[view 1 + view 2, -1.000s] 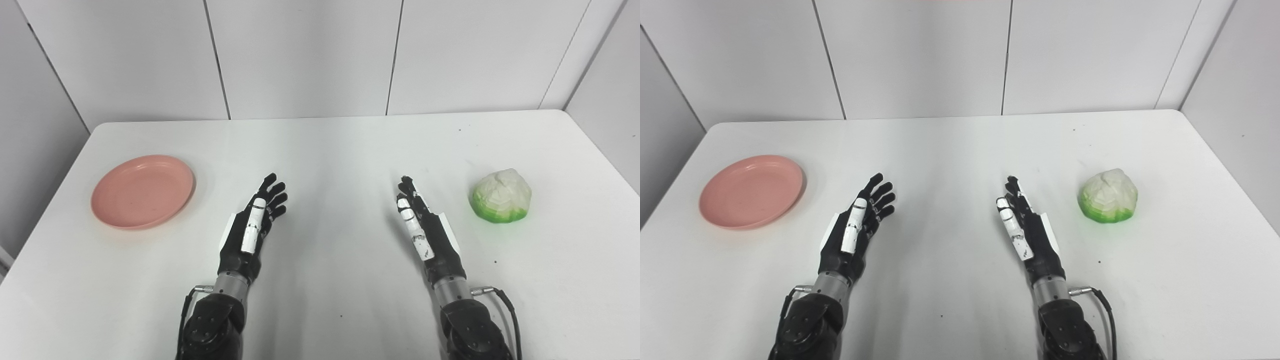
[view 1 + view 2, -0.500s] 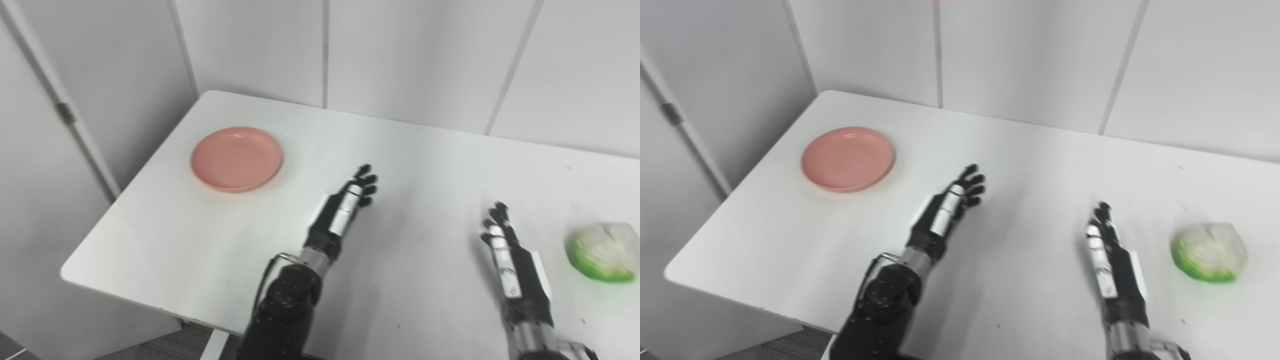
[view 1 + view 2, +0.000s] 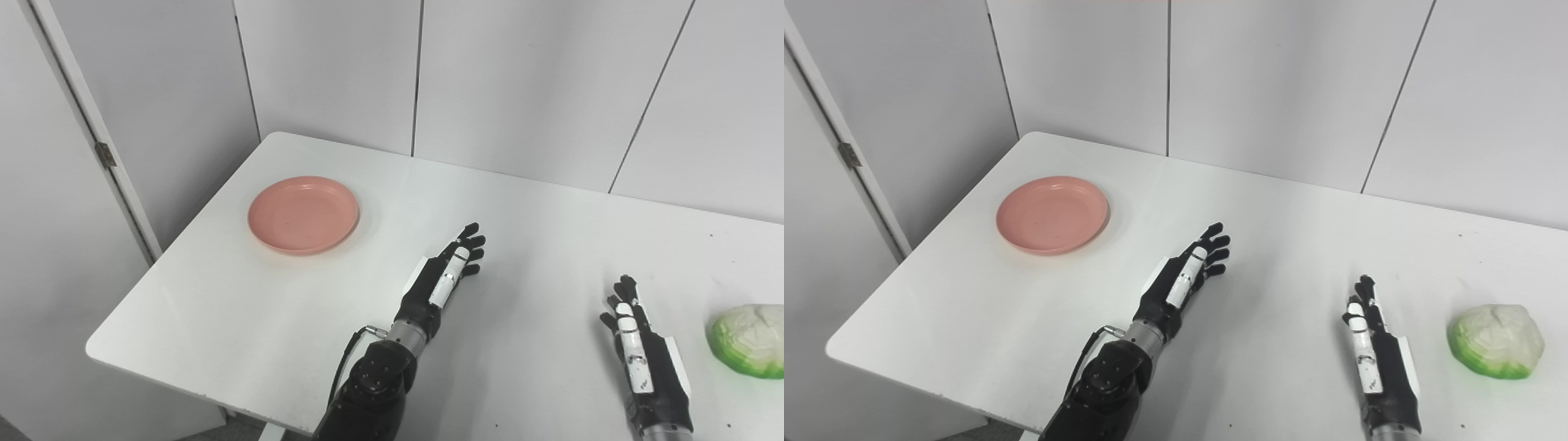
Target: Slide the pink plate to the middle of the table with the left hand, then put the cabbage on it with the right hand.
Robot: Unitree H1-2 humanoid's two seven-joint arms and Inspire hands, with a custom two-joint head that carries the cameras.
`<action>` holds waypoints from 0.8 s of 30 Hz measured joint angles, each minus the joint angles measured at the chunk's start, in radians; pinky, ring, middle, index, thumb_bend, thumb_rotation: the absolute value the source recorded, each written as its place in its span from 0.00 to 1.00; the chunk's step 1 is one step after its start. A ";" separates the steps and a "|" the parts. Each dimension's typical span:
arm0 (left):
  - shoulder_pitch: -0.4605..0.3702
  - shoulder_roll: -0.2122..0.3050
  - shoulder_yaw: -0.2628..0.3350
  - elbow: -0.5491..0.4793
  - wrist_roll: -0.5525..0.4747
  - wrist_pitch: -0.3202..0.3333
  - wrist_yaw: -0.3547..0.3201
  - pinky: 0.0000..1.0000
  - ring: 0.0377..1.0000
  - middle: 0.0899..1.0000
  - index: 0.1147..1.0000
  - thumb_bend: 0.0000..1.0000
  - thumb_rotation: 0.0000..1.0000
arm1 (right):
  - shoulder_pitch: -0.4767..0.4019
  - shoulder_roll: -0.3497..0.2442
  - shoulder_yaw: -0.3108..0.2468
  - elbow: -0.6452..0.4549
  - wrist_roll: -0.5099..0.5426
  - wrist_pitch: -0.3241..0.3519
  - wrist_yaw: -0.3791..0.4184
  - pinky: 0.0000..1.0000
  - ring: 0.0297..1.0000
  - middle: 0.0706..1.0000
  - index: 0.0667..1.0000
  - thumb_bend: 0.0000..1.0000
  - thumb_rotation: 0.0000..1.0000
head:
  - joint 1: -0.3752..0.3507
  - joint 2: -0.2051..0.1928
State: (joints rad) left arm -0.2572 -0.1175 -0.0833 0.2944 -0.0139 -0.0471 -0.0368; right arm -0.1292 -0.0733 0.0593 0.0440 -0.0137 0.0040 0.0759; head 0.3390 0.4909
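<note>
Your head cameras have swung left, not the objects. Pink plate [image 3: 303, 214] sits near the table's [image 3: 245, 331] left end, untouched; cabbage [image 3: 1496, 340] at far right. Left hand [image 3: 445, 278] and right hand [image 3: 1377, 352] hover empty, fingers apart.
</note>
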 measured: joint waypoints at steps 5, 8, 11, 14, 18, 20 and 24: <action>-0.001 0.000 0.003 0.001 -0.001 0.000 0.000 0.90 0.91 0.93 0.91 0.39 1.00 | -0.005 0.001 -0.002 0.007 0.002 -0.002 0.000 1.00 0.99 1.00 1.00 0.11 1.00 | 0.002 -0.005; -0.001 -0.001 0.006 -0.003 -0.001 0.000 0.000 0.91 0.92 0.93 0.91 0.40 1.00 | -0.011 0.001 -0.002 0.013 0.001 -0.006 0.002 1.00 0.99 0.99 1.00 0.12 1.00 | 0.003 -0.003; 0.000 -0.001 0.007 -0.018 -0.001 -0.001 0.000 0.90 0.91 0.93 0.91 0.42 1.00 | -0.014 0.001 -0.001 0.013 0.002 -0.007 0.003 1.00 0.99 1.00 1.00 0.12 1.00 | 0.003 -0.003; 0.005 0.000 0.006 -0.036 -0.001 0.000 0.000 0.90 0.92 0.93 0.91 0.44 1.00 | -0.016 0.002 -0.001 0.013 0.003 -0.008 0.004 1.00 0.99 1.00 1.00 0.12 1.00 | 0.003 -0.003; 0.028 -0.001 0.005 -0.077 -0.001 0.014 0.000 0.90 0.92 0.93 0.92 0.44 1.00 | -0.018 0.003 -0.001 0.013 0.003 -0.007 0.004 1.00 0.99 1.00 1.00 0.11 1.00 | 0.011 0.003; 0.035 0.001 0.005 -0.101 0.000 0.037 0.000 0.91 0.92 0.93 0.92 0.44 1.00 | -0.018 0.003 -0.001 0.012 0.001 -0.007 0.003 1.00 0.99 1.00 1.00 0.10 1.00 | 0.012 0.006; 0.037 0.005 0.017 -0.136 -0.001 0.059 0.001 0.91 0.91 0.92 0.91 0.46 1.00 | -0.019 0.004 -0.002 0.012 0.001 -0.007 0.003 1.00 0.99 1.00 1.00 0.11 1.00 | 0.018 0.008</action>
State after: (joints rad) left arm -0.2203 -0.1122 -0.0661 0.1579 -0.0146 0.0118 -0.0363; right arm -0.1478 -0.0696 0.0578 0.0561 -0.0128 -0.0033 0.0785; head 0.3574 0.4985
